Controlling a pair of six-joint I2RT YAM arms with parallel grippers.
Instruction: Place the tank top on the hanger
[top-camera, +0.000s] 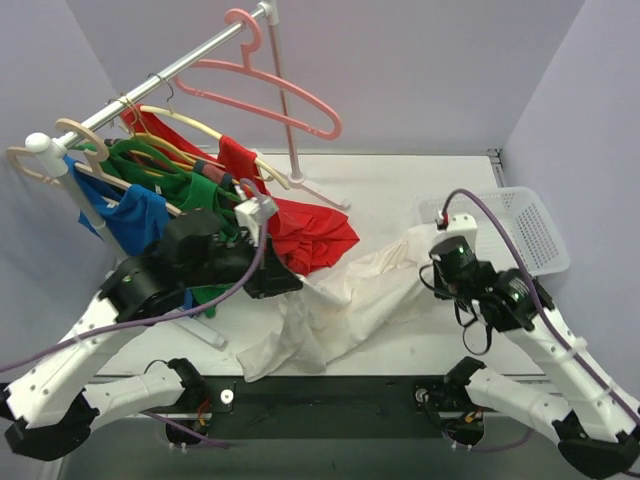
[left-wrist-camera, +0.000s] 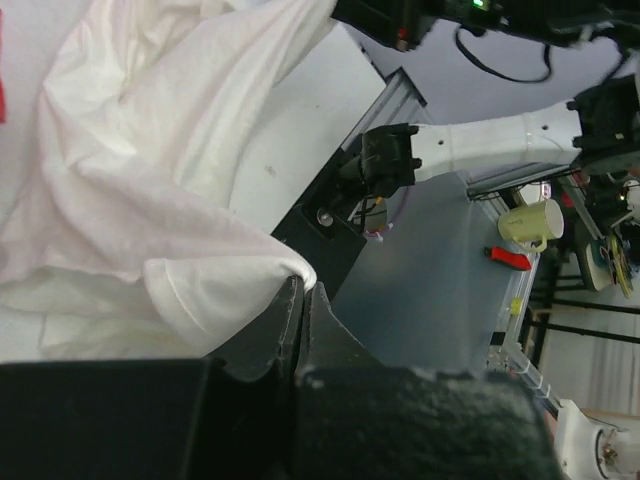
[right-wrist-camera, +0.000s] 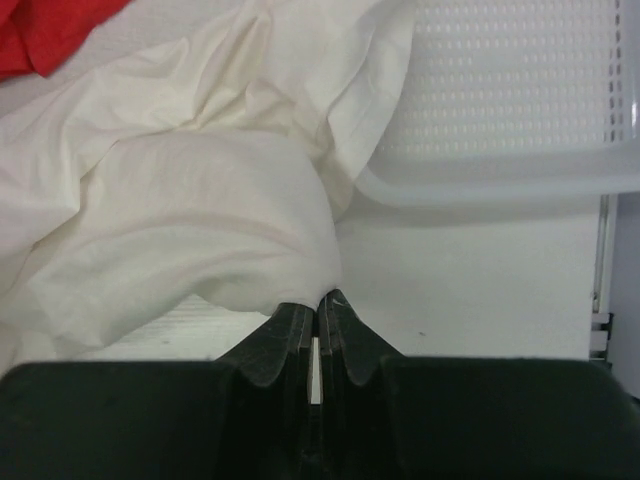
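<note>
Across the middle of the table (top-camera: 420, 180), found the tank top (top-camera: 350, 300) held up and drawn out between both arms, one corner reaching the near edge. Noted the left gripper (top-camera: 290, 282) at its left side and the right gripper (top-camera: 432, 275) at its right end, close to a white basket (top-camera: 530, 225).

Found the hanger (top-camera: 293, 90) well apart from the cloth, hooked high on the rail (top-camera: 190, 58) at the rear. Recorded further left along the same rail several cream hangers (top-camera: 205, 127) with a red garment (top-camera: 310, 235), a green garment (top-camera: 190, 185) and a blue garment (top-camera: 135, 215). Noted the red garment drooping to the table, touching the tank top's upper edge and lying between cloth and hanger. Noted also the rack's upright post (top-camera: 292, 150) just behind the red garment.

Could not judge either pincer from above: left fingertips masked by the arm's own black wrist, right ones too small to read.

Confirmed from the left wrist view the left gripper (left-wrist-camera: 303, 292) pressed together on a folded hem of the tank top (left-wrist-camera: 150, 180), high above the table. Confirmed from the right wrist view the right gripper (right-wrist-camera: 320, 305) closed to a thin slit, pinching an edge of the tank top (right-wrist-camera: 200, 200), with the white basket (right-wrist-camera: 500, 100) just beside and a scrap of the red garment (right-wrist-camera: 50, 30) at top left.

Picked up only in the left wrist view: a pale mug (left-wrist-camera: 530, 220) and a small red tool (left-wrist-camera: 510, 258) beyond the table.
</note>
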